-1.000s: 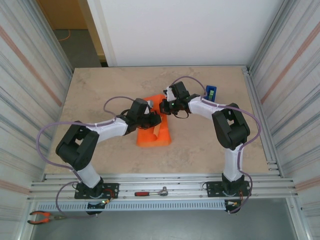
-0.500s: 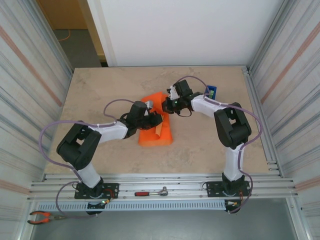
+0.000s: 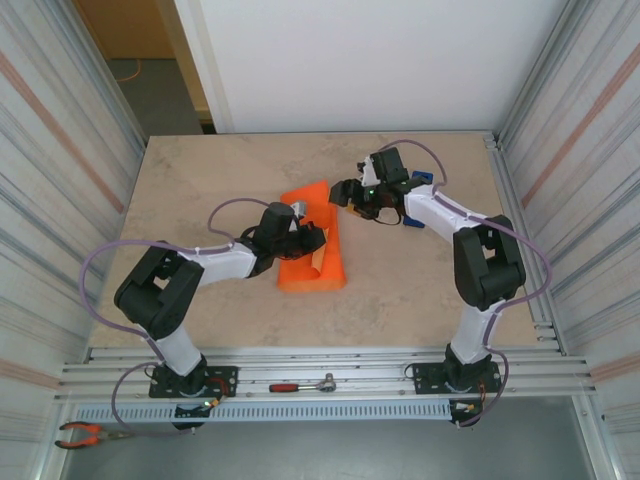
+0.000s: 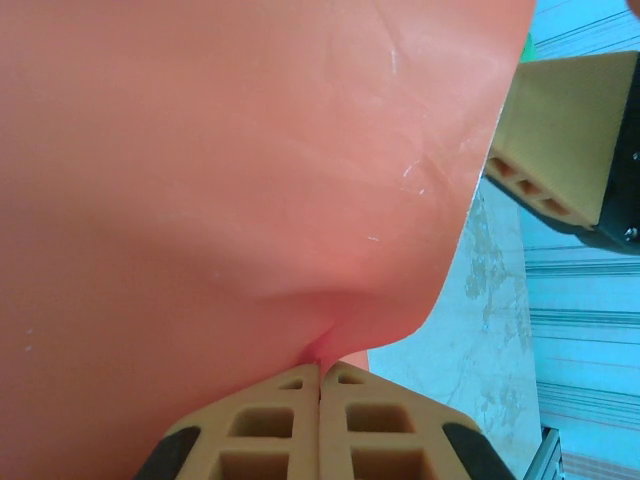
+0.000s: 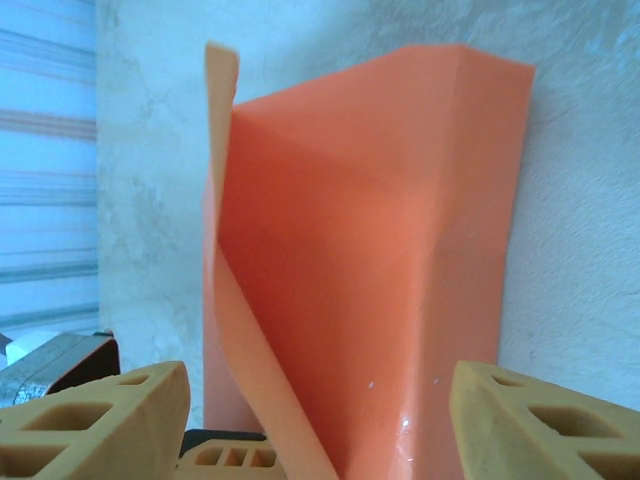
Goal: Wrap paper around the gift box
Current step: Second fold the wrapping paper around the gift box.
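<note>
The orange paper [image 3: 308, 200] lies folded over the gift box [image 3: 315, 270], which shows as a low orange block at mid-table. My left gripper [image 3: 312, 238] is shut on an edge of the paper; in the left wrist view its jaws [image 4: 320, 366] pinch the sheet [image 4: 230, 170] tight. My right gripper [image 3: 347, 193] stands open just right of the paper's far end, holding nothing. In the right wrist view its fingers [image 5: 100, 420] are spread wide before the wrapped block [image 5: 380, 250], with a loose flap [image 5: 222, 190] upright at its left edge.
A blue tape dispenser [image 3: 421, 179] sits behind my right arm near the back right. A ratchet wrench [image 3: 303, 385] lies on the front rail and pliers [image 3: 84, 433] at the bottom left. Corrugated walls close in both sides.
My right gripper has opened, let go of the paper and drawn back to the right. The left gripper keeps its pinch and has barely moved.
</note>
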`<state>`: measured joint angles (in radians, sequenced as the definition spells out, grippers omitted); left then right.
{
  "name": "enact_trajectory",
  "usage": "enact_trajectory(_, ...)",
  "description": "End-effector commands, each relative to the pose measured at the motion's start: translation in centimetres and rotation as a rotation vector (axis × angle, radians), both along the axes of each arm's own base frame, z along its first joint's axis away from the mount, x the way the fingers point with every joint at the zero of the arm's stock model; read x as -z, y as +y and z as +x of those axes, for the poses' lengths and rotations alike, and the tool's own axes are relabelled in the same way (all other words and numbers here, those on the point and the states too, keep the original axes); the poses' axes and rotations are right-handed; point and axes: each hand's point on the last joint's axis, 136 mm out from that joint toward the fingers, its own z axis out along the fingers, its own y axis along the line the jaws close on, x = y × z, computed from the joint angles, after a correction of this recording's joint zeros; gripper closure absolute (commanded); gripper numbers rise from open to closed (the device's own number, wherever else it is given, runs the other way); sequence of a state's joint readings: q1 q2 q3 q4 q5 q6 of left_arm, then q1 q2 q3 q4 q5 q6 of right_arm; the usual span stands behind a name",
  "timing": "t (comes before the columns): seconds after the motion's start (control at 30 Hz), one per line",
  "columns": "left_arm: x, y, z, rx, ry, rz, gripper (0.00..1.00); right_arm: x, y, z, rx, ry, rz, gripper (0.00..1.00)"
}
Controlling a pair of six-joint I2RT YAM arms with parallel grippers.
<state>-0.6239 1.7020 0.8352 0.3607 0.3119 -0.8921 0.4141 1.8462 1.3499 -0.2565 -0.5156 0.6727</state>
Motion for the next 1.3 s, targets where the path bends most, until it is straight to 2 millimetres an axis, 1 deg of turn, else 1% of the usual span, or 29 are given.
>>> enact_trajectory(0.0, 6.2, 2.0, -2.6, -0.01, 0.164, 0.161, 1.0, 1.4, 1.2, -0.7, -0.026, 0.03, -0.032, 0.29)
enact_trajectory(0.07, 6.1, 2.0, -2.5, -0.009, 0.162, 0.162, 1.0, 2.2, 1.9, -0.9, -0.043, 0.039, -0.044, 0.26)
enact_trajectory(0.1, 6.1, 1.9, -2.4, -0.008, 0.16, 0.161, 1.0, 2.4, 2.1, -1.0, -0.047, 0.042, -0.05, 0.22)
enact_trajectory(0.13, 6.1, 1.9, -2.5, -0.006, 0.162, 0.163, 1.0, 2.8, 2.2, -1.1, -0.048, 0.048, -0.059, 0.2)
enact_trajectory(0.33, 5.9, 1.8, -2.4, -0.002, 0.16, 0.16, 1.0, 5.4, 2.2, -1.3, -0.045, 0.095, -0.098, 0.18)
enact_trajectory(0.4, 5.8, 1.7, -2.3, 0.001, 0.158, 0.159, 1.0, 6.1, 2.1, -1.5, -0.048, 0.112, -0.104, 0.21)
enact_trajectory(0.47, 5.6, 1.6, -2.3, 0.003, 0.156, 0.159, 1.0, 6.8, 2.2, -1.6, -0.053, 0.127, -0.107, 0.26)
enact_trajectory(0.53, 5.3, 1.5, -2.3, 0.009, 0.152, 0.155, 1.0, 7.3, 1.9, -1.7, -0.051, 0.135, -0.109, 0.32)
enact_trajectory(0.6, 4.6, 1.3, -2.2, 0.02, 0.142, 0.146, 1.0, 7.8, 1.6, -1.8, -0.046, 0.145, -0.107, 0.4)
enact_trajectory(0.63, 4.0, 1.1, -2.1, 0.028, 0.132, 0.14, 1.0, 8.0, 1.5, -1.9, -0.044, 0.151, -0.105, 0.43)
enact_trajectory(0.67, 3.5, 0.9, -2.0, 0.038, 0.12, 0.131, 1.0, 8.1, 1.3, -2.0, -0.041, 0.155, -0.106, 0.44)
enact_trajectory(0.7, 2.5, 0.5, -1.8, 0.061, 0.106, 0.109, 0.97, 8.3, 1.2, -2.1, -0.039, 0.158, -0.106, 0.46)
enact_trajectory(0.77, 0.3, -0.4, -1.4, 0.119, 0.078, 0.046, 0.86, 8.4, 1.0, -2.1, -0.036, 0.161, -0.104, 0.51)
enact_trajectory(0.83, -2.6, -1.3, -0.9, 0.187, 0.044, -0.024, 0.73, 8.7, 1.0, -2.3, -0.04, 0.167, -0.104, 0.55)
enact_trajectory(0.87, -3.9, -1.3, -0.5, 0.205, 0.028, -0.041, 0.69, 8.8, 0.9, -2.4, -0.04, 0.171, -0.105, 0.57)
enact_trajectory(0.9, -5.2, -1.3, -0.3, 0.224, 0.007, -0.053, 0.62, 8.9, 0.9, -2.5, -0.04, 0.172, -0.105, 0.57)
enact_trajectory(0.93, -6.5, -1.1, 0.0, 0.235, -0.013, -0.064, 0.58, 8.9, 0.8, -2.5, -0.039, 0.173, -0.105, 0.58)
enact_trajectory(1.0, -8.8, -0.4, 0.5, 0.243, -0.057, -0.079, 0.51, 9.0, 0.8, -2.6, -0.04, 0.176, -0.102, 0.59)
enact_trajectory(1.07, -9.9, 1.1, 1.1, 0.219, -0.084, -0.067, 0.48, 9.0, 0.8, -2.6, -0.041, 0.176, -0.099, 0.59)
enact_trajectory(1.17, -9.5, 4.2, 2.1, 0.148, -0.09, -0.032, 0.46, 9.2, 0.8, -2.8, -0.043, 0.181, -0.097, 0.61)
enact_trajectory(1.2, -9.0, 5.3, 2.3, 0.122, -0.089, -0.016, 0.45, 9.2, 0.8, -2.8, -0.044, 0.183, -0.096, 0.62)
enact_trajectory(1.27, -7.3, 7.6, 2.7, 0.069, -0.072, 0.032, 0.43, 9.4, 0.9, -3.0, -0.047, 0.189, -0.097, 0.62)
